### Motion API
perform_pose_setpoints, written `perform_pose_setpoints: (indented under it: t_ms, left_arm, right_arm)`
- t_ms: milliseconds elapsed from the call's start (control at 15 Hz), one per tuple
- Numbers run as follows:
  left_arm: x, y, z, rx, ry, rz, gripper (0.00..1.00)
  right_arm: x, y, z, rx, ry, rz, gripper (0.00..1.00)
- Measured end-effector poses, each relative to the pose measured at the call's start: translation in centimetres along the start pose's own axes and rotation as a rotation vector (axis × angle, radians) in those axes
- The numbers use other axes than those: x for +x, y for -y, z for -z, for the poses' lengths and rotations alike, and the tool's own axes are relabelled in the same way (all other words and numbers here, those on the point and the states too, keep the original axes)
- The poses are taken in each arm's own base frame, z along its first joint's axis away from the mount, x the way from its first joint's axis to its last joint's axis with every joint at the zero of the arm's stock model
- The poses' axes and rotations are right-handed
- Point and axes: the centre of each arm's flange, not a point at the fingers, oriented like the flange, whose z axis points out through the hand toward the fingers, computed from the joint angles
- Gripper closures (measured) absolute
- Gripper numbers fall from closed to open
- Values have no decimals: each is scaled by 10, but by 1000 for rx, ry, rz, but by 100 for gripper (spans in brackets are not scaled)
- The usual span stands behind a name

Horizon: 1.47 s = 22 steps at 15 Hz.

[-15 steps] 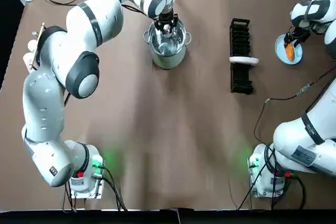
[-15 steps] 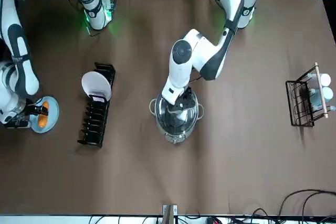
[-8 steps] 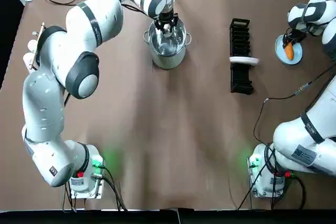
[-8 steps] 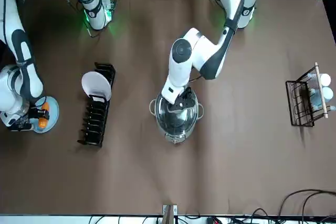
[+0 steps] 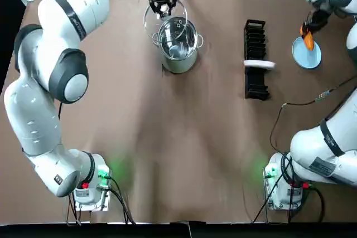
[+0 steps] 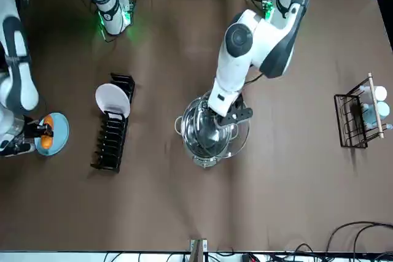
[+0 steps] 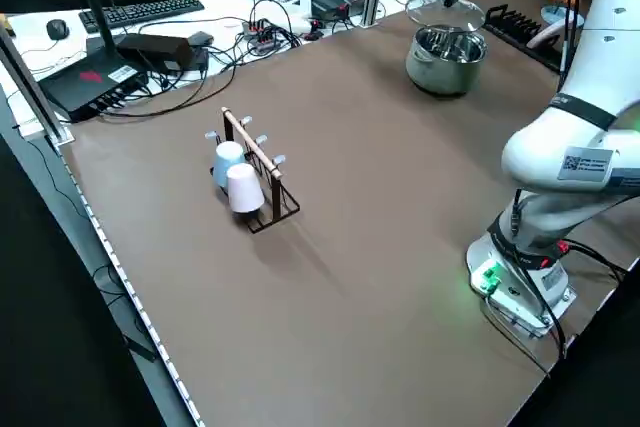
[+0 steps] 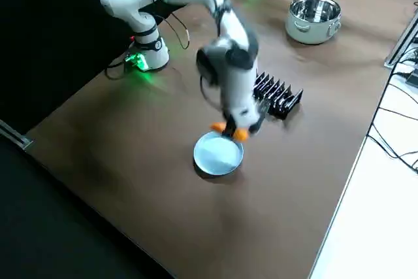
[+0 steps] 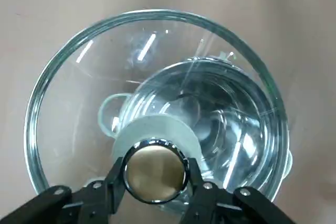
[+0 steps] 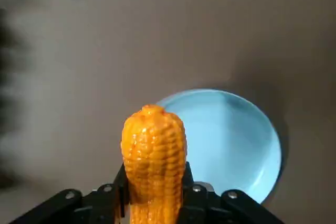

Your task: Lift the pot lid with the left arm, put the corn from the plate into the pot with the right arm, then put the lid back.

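Farthest to the left of the pot (image 5: 178, 48), the left gripper (image 9: 156, 174) is seen with its fingers clamped on the knob (image 9: 156, 170) of the glass lid (image 9: 105, 77). The lid is held in the air, clear of the pot's rim but still over most of the pot's mouth, and nothing is seen inside it. The first step, lifting the lid, is judged done.

To the right of the pot stands a black dish rack (image 5: 255, 59), untouched. Beyond the rack, well apart from the pot, lies the blue plate (image 5: 308, 55), now bare. Above it the right gripper (image 10: 155, 188) is closed on the corn (image 10: 154, 150), which is held roughly level between the fingers and clear of the plate.

The pick-up of the corn is thus judged complete, while its transfer is hardly begun: the corn is as far from the pot as the plate itself. What is left is for the corn to be carried over the rack, released into the pot, and for the lid to be set back on the rim.
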Motion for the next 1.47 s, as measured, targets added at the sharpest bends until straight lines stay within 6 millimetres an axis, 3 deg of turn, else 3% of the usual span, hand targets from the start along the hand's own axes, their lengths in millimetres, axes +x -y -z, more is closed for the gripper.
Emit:
perform_pose_setpoints:
  t_ms: [133, 267, 333, 400, 533, 733, 867, 1133, 1467]
  left_arm:
    - [4, 9, 14, 2, 0, 10, 50]
    - [17, 31, 29, 23, 17, 5, 50]
    - [27, 49, 40, 35, 28, -5, 50]
    - [48, 94, 64, 59, 58, -52, 50]
    - [65, 137, 80, 82, 96, -81, 50]
    - [81, 183, 80, 109, 161, -139, 50]
    - [93, 207, 70, 113, 188, -173, 50]
    - [110, 251, 46, 114, 232, -210, 50]
    - [118, 293, 0, 94, 216, -230, 50]
  right_arm:
    - [11, 47, 59, 37, 22, 73, 60]
    - [14, 98, 109, 80, 58, 125, 60]
    - [14, 124, 128, 103, 73, 138, 60]
    - [19, 182, 161, 115, 62, 160, 60]
    - [28, 253, 183, 101, 44, 125, 60]
    - [30, 351, 190, 83, 59, 40, 60]
    - [27, 400, 188, 72, 67, -17, 60]
    - [26, 481, 187, 81, -1, -83, 60]
    - [30, 571, 157, 90, -39, -117, 60]
